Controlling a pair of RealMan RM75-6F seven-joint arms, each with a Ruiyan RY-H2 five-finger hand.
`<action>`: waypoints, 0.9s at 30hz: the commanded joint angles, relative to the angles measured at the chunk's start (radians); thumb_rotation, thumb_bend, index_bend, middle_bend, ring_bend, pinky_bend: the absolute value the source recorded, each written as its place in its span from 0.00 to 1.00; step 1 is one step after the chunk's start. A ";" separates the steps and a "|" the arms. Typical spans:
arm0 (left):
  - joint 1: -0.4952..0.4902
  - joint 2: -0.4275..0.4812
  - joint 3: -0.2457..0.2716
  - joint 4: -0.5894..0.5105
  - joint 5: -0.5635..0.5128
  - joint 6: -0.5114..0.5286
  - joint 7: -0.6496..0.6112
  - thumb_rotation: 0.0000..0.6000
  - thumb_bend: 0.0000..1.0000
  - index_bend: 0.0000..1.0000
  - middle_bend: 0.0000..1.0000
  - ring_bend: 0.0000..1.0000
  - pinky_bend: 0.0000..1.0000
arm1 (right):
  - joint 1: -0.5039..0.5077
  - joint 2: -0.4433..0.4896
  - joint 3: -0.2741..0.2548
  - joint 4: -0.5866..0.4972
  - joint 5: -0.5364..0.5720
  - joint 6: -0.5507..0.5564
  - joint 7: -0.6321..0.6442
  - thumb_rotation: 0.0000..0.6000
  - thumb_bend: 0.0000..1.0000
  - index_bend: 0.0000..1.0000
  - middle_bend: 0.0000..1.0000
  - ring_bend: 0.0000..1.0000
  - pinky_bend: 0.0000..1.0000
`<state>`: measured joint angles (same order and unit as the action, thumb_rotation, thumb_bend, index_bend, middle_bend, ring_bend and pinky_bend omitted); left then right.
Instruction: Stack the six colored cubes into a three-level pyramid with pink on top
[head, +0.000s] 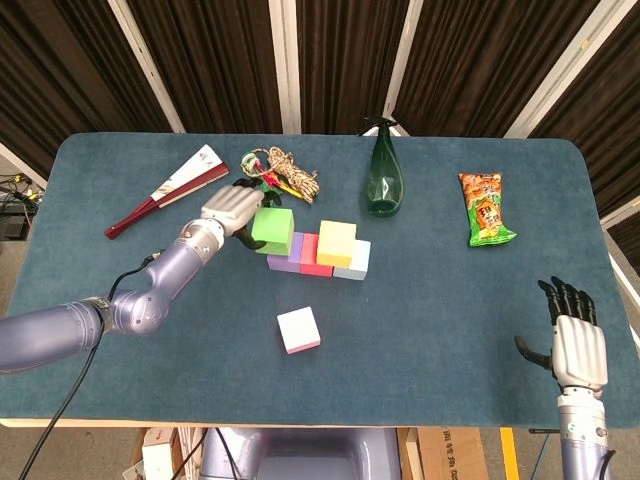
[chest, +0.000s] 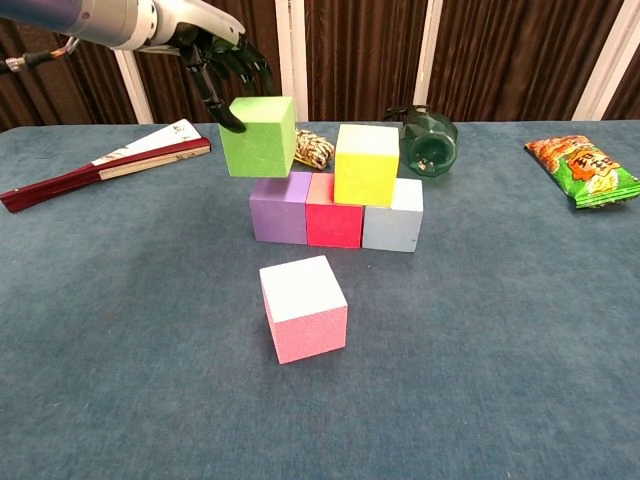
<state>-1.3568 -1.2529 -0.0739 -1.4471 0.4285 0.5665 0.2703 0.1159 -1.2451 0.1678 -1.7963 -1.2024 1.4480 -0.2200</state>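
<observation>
From the head view we see the left robot hand (head: 233, 208) gripping the green cube (head: 272, 229) just above the purple cube (head: 284, 252); the right robot hand (head: 578, 345) idles, fingers apart, empty.

From the chest view we judge the base row done and the yellow cube (chest: 366, 163) placed, with green nearly seated (not yet released) and the pink cube (chest: 303, 308) waiting on the tabletop (chest: 500, 350) in front of the purple cube.

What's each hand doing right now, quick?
Left hand: holding the green cube above the purple cube.
Right hand: open, holding nothing, near the table's edge.
</observation>
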 joint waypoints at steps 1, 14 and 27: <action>-0.005 -0.008 0.001 0.005 -0.007 0.006 0.000 1.00 0.31 0.22 0.29 0.00 0.00 | 0.000 0.001 0.000 0.000 0.000 0.000 0.000 1.00 0.27 0.14 0.10 0.08 0.01; -0.024 -0.035 0.000 0.013 -0.009 0.021 0.012 1.00 0.30 0.22 0.28 0.00 0.00 | -0.002 0.007 -0.001 -0.003 0.000 -0.001 0.006 1.00 0.27 0.14 0.10 0.08 0.01; -0.037 -0.085 -0.003 0.045 -0.027 0.025 0.017 1.00 0.30 0.22 0.28 0.00 0.00 | -0.004 0.014 0.003 -0.003 0.007 -0.002 0.017 1.00 0.27 0.14 0.10 0.08 0.01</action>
<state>-1.3928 -1.3359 -0.0773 -1.4044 0.4022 0.5920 0.2862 0.1122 -1.2311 0.1709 -1.7993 -1.1957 1.4458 -0.2032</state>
